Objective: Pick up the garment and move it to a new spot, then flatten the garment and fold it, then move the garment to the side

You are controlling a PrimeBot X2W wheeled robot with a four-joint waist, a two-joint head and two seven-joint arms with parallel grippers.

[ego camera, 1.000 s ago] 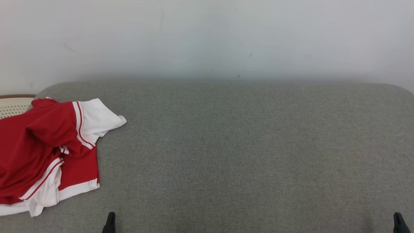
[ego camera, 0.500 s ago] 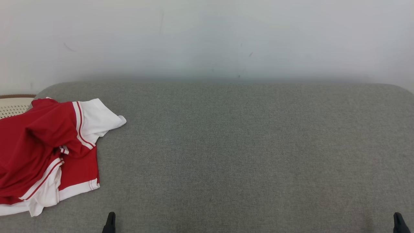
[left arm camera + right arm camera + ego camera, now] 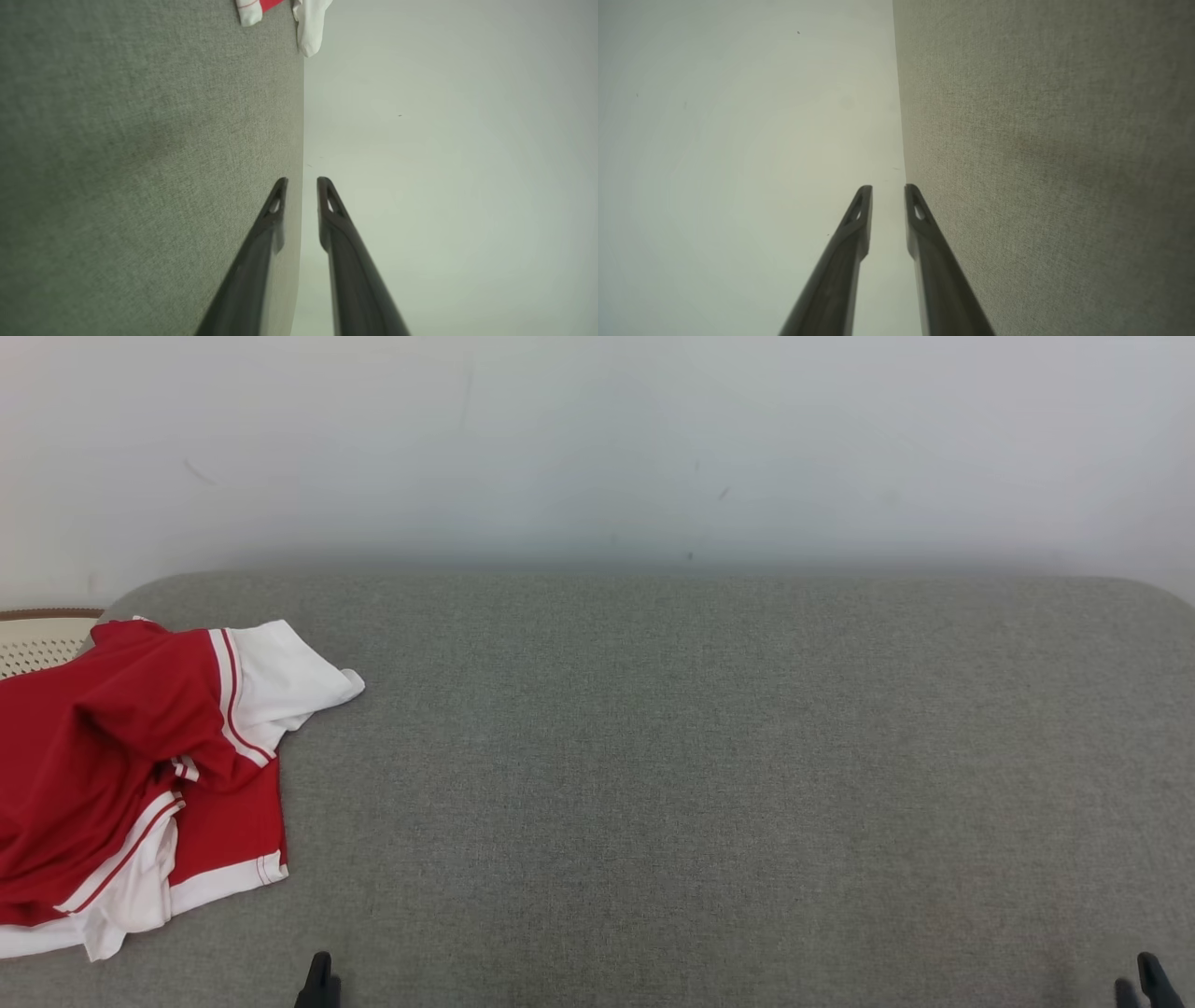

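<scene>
Shirt [image 3: 131,775], red with white trim, bunched at left end of cushion [image 3: 700,756]. It lies up and left of your left gripper [image 3: 322,980], well apart from right gripper [image 3: 1137,985]. Both jaws cracked narrow, empty. Right tips now show split, single point before. Shirt unmoved. White sleeve [image 3: 289,681] points right. Long axis unclear, heap cut by frame edge.

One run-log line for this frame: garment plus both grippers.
stage: pre-pick | garment: crumpled, left end of grey surface, untouched | left gripper: slightly open, empty | right gripper: slightly open, empty
</scene>
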